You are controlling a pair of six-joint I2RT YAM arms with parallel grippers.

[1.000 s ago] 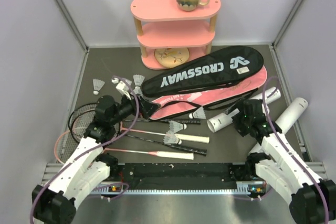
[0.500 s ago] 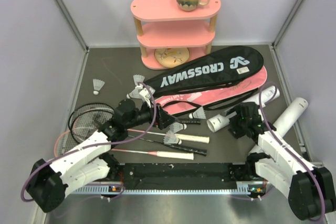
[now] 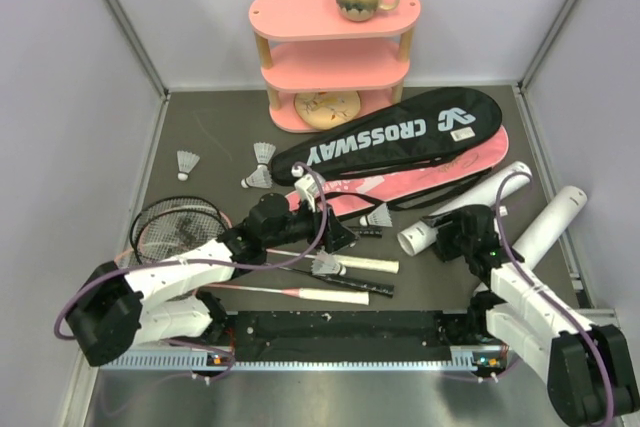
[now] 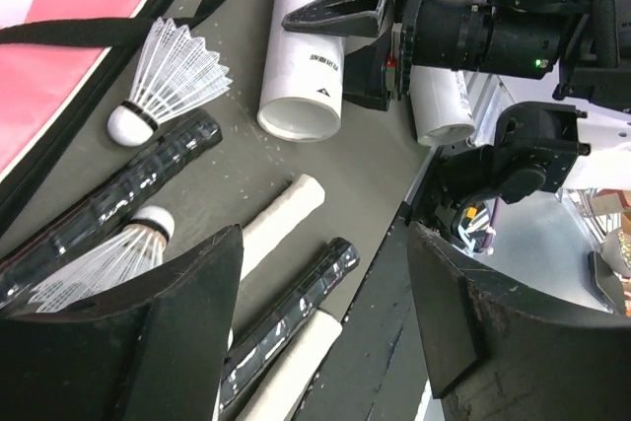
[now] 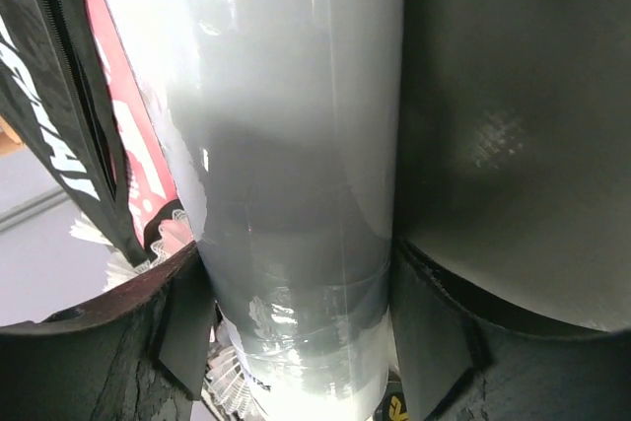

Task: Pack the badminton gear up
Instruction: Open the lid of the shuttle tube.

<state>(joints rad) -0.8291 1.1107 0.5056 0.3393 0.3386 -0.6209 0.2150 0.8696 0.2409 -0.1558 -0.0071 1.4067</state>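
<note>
Left gripper (image 3: 338,237) has moved from left-centre to mid-frame; right gripper (image 3: 447,239) has edged left onto the white tube (image 3: 480,197). Black bag (image 3: 400,137) lies at centre, long axis lower left to upper right, with the pink bag (image 3: 430,185) parallel beneath it. Tube lies likewise, open mouth at lower left, clamped between the right jaws. Left jaws are open above racket handles (image 4: 286,209) and a shuttlecock (image 4: 163,76), cork toward lower right.
</note>
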